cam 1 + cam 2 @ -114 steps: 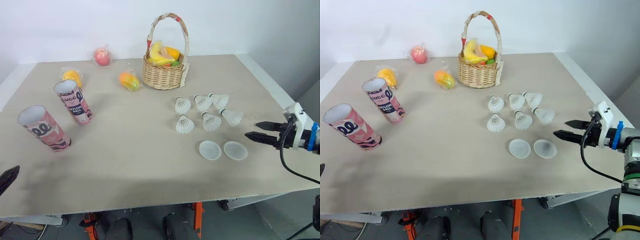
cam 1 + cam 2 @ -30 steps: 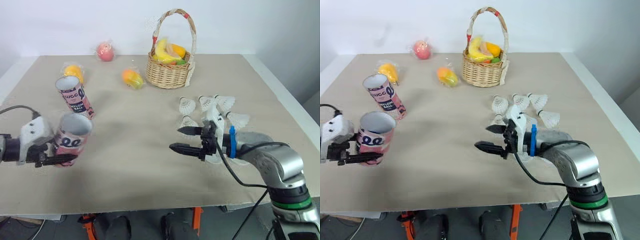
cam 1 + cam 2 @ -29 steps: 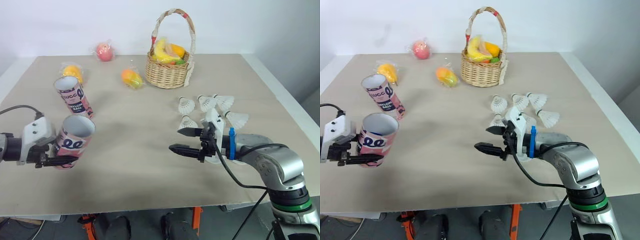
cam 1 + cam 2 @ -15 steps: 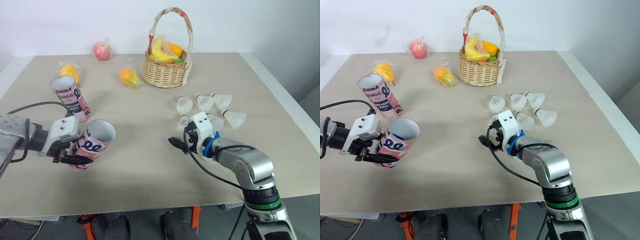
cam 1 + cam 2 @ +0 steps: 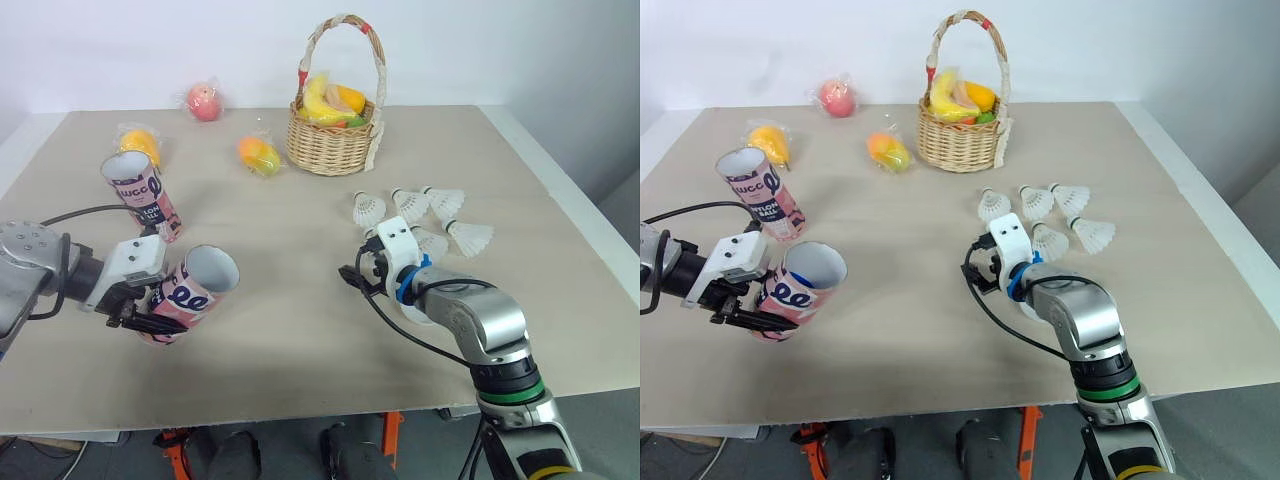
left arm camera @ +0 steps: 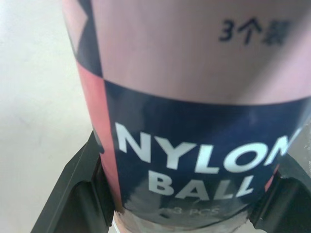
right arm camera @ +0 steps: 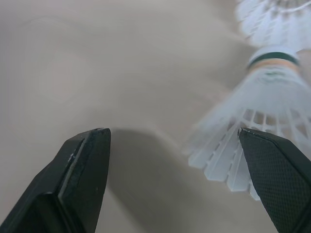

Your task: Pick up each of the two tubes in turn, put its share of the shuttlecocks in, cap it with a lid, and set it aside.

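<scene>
My left gripper (image 5: 158,312) is shut on a pink tube (image 5: 190,292) and holds it tilted just above the table, its open mouth (image 5: 214,268) facing right. In the left wrist view the tube (image 6: 194,121) with its "NYLON BALL" print sits between the two fingers (image 6: 77,189). A second pink tube (image 5: 140,193) stands upright behind it. My right gripper (image 5: 350,274) is low over the table and open. One white shuttlecock (image 7: 257,116) lies between its fingers (image 7: 82,174), close to one of them. Several more shuttlecocks (image 5: 408,204) lie just behind it.
A wicker basket (image 5: 333,152) of fruit stands at the back centre. Wrapped fruits lie at the back left: a red one (image 5: 204,101), an orange one (image 5: 141,146) and another (image 5: 258,155). The table's front edge (image 5: 300,415) is near.
The left gripper took hold of the near tube, lifted it and tipped its mouth to the right. The right arm swung in from the right edge and turned toward the shuttlecocks.
</scene>
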Controlling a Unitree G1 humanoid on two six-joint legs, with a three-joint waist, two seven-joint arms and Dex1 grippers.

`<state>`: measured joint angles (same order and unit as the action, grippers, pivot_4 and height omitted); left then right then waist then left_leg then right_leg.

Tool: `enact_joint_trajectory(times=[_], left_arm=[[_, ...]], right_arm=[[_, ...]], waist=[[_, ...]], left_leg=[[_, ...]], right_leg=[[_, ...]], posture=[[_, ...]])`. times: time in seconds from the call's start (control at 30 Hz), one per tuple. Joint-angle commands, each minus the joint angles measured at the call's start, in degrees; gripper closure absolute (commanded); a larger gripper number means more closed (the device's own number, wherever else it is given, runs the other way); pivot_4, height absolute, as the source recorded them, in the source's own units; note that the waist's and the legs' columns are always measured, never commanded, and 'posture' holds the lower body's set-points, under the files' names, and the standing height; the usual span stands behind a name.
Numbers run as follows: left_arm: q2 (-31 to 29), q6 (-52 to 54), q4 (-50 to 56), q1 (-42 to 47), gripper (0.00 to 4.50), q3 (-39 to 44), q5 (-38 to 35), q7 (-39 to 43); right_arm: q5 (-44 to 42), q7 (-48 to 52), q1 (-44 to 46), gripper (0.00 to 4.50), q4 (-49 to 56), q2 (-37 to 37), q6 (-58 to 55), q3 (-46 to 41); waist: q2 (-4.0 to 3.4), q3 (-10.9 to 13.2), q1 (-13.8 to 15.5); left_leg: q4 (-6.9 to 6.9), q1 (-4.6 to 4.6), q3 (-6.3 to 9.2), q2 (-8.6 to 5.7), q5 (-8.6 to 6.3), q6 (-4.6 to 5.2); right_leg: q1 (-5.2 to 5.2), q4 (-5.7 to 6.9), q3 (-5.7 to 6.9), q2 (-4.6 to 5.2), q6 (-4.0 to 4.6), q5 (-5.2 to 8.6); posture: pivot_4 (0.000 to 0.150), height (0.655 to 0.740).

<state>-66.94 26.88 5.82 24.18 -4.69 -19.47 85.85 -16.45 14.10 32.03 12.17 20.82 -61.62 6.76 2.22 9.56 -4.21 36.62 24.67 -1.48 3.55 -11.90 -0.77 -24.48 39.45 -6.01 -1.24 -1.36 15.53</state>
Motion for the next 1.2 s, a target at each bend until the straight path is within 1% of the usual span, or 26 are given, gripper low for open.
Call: enact_joint_trajectory(times=[0.03, 0.4, 0.43, 0.47, 0.5, 0.53, 0.57, 0.67, 0.7, 0.77, 0.8, 0.83, 0.93, 1.07, 1.13, 1.2], left_arm=[[-0.5, 1.0, 1.8, 0.7, 1.47, 1.7, -1.0, -0.2], [-0.4, 1.7, 2.8, 0.4, 1.47, 2.0, -1.7, -0.9], [-0.4, 1.7, 2.8, 0.4, 1.54, 2.1, -1.8, -0.9], [-0.4, 1.7, 2.9, 0.3, 1.54, 2.1, -1.8, -0.9], [-0.4, 1.7, 2.9, 0.3, 1.54, 2.1, -1.8, -0.8], [-0.3, 1.7, 3.1, 0.2, 1.54, 2.1, -1.8, -0.9], [-0.3, 1.7, 3.2, 0.1, 1.54, 2.1, -1.9, -0.9], [-0.2, 1.8, 3.5, 0.0, 1.54, 2.1, -2.1, -0.8], [-0.1, 1.8, 3.6, 0.0, 1.54, 2.1, -2.1, -0.9], [-0.1, 1.6, 3.5, -0.2, 1.54, 2.1, -2.2, -0.9], [0.0, 1.5, 3.4, -0.3, 1.54, 2.0, -2.1, -0.9], [0.0, 1.4, 3.4, -0.3, 1.54, 2.0, -2.1, -0.9], [0.4, 1.1, 3.3, -0.4, 1.54, 2.0, -2.3, -0.8], [0.8, 0.6, 2.9, -0.7, 1.54, 1.8, -2.0, -0.9], [0.8, 0.3, 2.7, -1.2, 1.54, 1.9, -1.8, -1.0], [0.8, 0.2, 2.6, -1.6, 1.54, 1.9, -1.9, -0.9]], right_arm=[[1.4, -0.9, 1.6, 0.00, 0.5, -0.1, -0.1, -0.9], [4.5, -2.0, 2.5, 0.00, -1.2, -0.6, 0.6, -1.5], [4.8, -2.1, 2.5, 0.50, -1.3, -0.6, 0.8, -1.5], [5.0, -2.1, 2.5, 0.71, -1.3, -0.6, 1.2, -1.5], [5.4, -2.1, 2.5, 1.09, -1.2, -0.5, 1.5, -1.3], [5.7, -2.0, 2.4, 1.74, -1.1, -0.3, 1.9, -1.1], [5.7, -1.8, 2.3, 1.90, -0.9, -0.3, 2.0, -1.0], [5.0, -0.4, 1.8, 2.94, 0.3, -0.3, 1.6, -0.7], [4.7, 0.2, 1.6, 3.17, 0.8, -0.2, 1.5, -0.4], [4.1, 1.7, 1.1, 4.01, 2.1, 0.1, 1.5, 0.1], [3.4, 3.1, 0.7, 4.10, 3.2, 0.4, 1.4, 0.5], [2.3, 4.6, 0.2, 4.31, 4.5, 0.5, 1.3, 0.6], [-0.2, 7.9, -0.3, 4.31, 7.4, 1.0, 0.1, 0.6], [-1.4, 11.4, 0.2, 4.31, 8.8, 2.9, 1.3, 1.2], [-2.9, 18.2, 1.0, 4.31, 11.4, 6.3, 7.0, 1.8], [-5.1, 28.6, 1.4, 4.31, 14.2, 11.9, 13.7, 2.3]], waist=[[0.00, 0.0, 0.0], [0.00, 0.0, 0.0], [0.00, 0.0, 0.0], [0.00, 0.0, 0.0], [0.00, 0.0, 0.0], [0.00, 0.0, 0.0], [0.00, 0.0, 0.0], [0.00, 0.0, 0.0], [0.00, 0.0, 0.0], [0.00, 0.0, 0.0], [0.00, 0.0, 0.0], [0.00, 0.0, 0.0], [0.00, 0.0, 0.0], [0.00, 0.0, 0.0], [-0.02, 0.0, 0.0], [-0.04, 0.0, 0.1]], left_leg=[[0.00, 0.00, 0.00, 0.00, 0.00, 0.00], [0.01, 0.00, 0.01, 0.00, 0.00, 0.00], [0.01, 0.00, 0.01, 0.00, 0.00, 0.00], [0.01, 0.00, 0.01, 0.00, 0.00, 0.00], [0.01, 0.00, 0.01, 0.00, 0.00, 0.00], [0.01, 0.00, 0.00, 0.00, 0.00, 0.00], [0.01, 0.00, 0.00, 0.00, 0.00, 0.00], [0.01, 0.00, 0.01, 0.00, 0.00, 0.00], [0.01, 0.00, 0.00, 0.00, 0.00, 0.00], [0.01, 0.00, 0.01, 0.00, 0.00, 0.00], [0.01, 0.00, 0.01, 0.00, 0.00, 0.00], [0.01, 0.00, 0.01, 0.00, 0.00, 0.00], [0.02, 0.00, 0.01, 0.00, 0.00, 0.00], [0.08, -0.01, 0.05, 0.00, 0.00, 0.00], [0.14, 0.00, 0.05, 0.00, 0.00, 0.00], [0.16, 0.00, 0.04, -0.04, 0.00, 0.00]], right_leg=[[0.00, 0.00, 0.00, 0.00, 0.00, 0.00], [-0.01, 0.04, 0.00, -0.01, 0.00, 0.00], [-0.01, 0.04, 0.00, -0.01, 0.00, 0.00], [-0.01, 0.04, 0.00, -0.01, 0.00, 0.00], [-0.01, 0.04, 0.00, 0.00, 0.00, 0.00], [-0.01, 0.04, 0.00, 0.00, 0.00, 0.00], [-0.01, 0.04, 0.00, 0.00, 0.00, 0.00], [-0.01, 0.04, 0.00, 0.00, 0.00, 0.00], [-0.01, 0.05, 0.00, -0.01, 0.00, 0.00], [-0.01, 0.05, 0.00, -0.01, 0.00, 0.00], [-0.01, 0.06, 0.00, -0.01, 0.00, 0.00], [-0.01, 0.06, 0.00, -0.01, 0.00, 0.00], [-0.01, 0.07, 0.00, -0.01, 0.00, 0.00], [0.02, 0.12, 0.03, 0.00, 0.00, 0.00], [0.03, 0.15, 0.04, 0.00, 0.00, 0.00], [0.03, 0.17, 0.03, 0.03, -0.02, 0.01]], posture=[[0.150, 0.7400], [0.150, 0.7400], [0.150, 0.7400], [0.150, 0.7400], [0.150, 0.7400], [0.150, 0.7400], [0.150, 0.7400], [0.150, 0.7400], [0.150, 0.7400], [0.150, 0.7400], [0.150, 0.7400], [0.150, 0.7400], [0.150, 0.7400], [0.150, 0.7400], [0.150, 0.7400], [0.150, 0.7400]])
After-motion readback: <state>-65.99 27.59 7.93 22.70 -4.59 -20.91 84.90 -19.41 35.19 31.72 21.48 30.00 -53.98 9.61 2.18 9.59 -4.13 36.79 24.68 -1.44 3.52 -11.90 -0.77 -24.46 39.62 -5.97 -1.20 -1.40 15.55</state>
